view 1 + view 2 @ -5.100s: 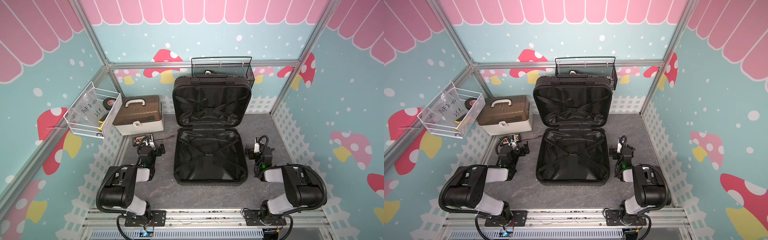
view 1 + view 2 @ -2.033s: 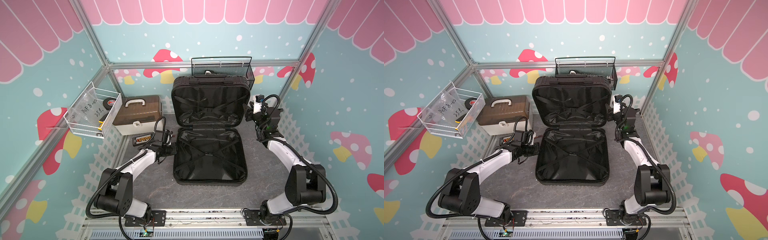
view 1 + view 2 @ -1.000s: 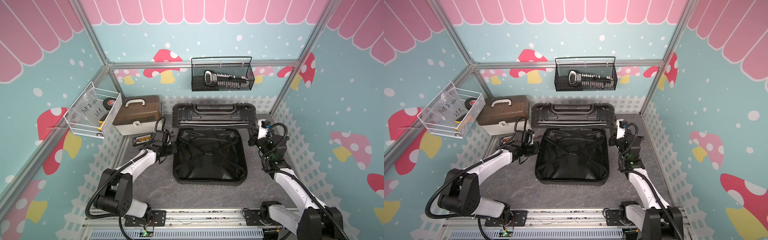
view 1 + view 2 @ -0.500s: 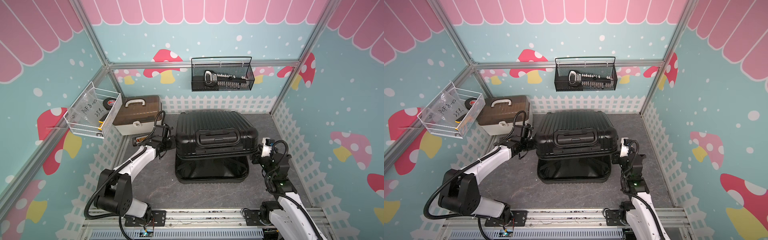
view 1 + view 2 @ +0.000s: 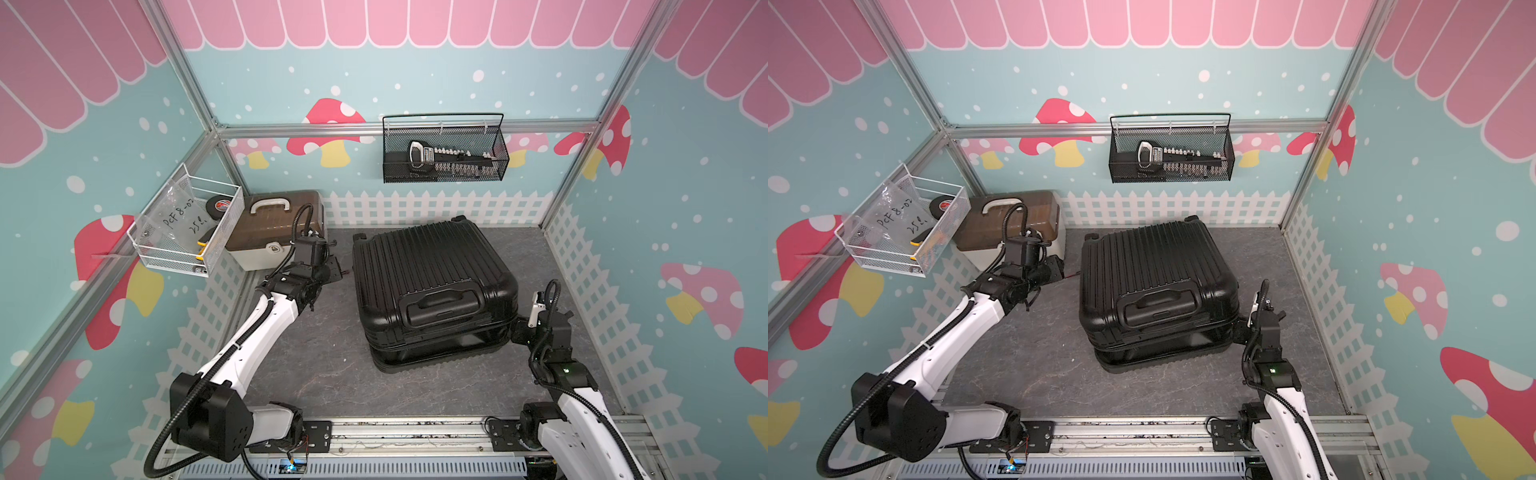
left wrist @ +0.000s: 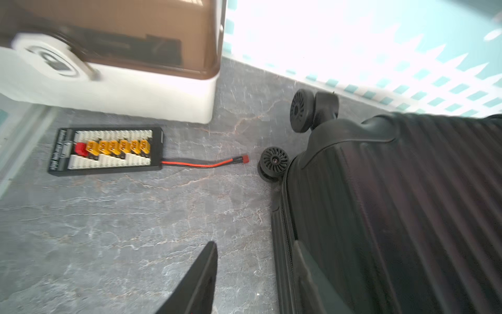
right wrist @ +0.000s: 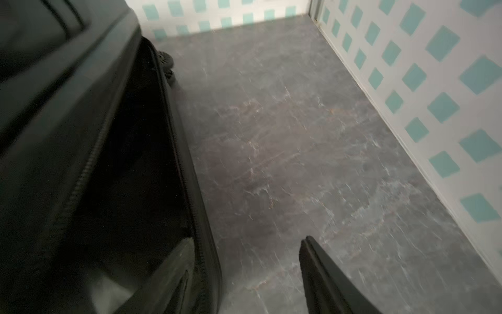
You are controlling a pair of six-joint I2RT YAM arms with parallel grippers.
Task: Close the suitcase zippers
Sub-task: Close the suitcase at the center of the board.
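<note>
I note white links, black joints on left arm (image 5: pixel 266 328), right arm (image 5: pixel 582 405); black ribbed cables (image 5: pixel 296 220) loop behind left claw (image 5: pixel 337 272), right claw (image 5: pixel 516 333).

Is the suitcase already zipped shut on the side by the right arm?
No, in the right wrist view the suitcase gapes, with a dark wedge between the two separated halves of the zippers.
</note>
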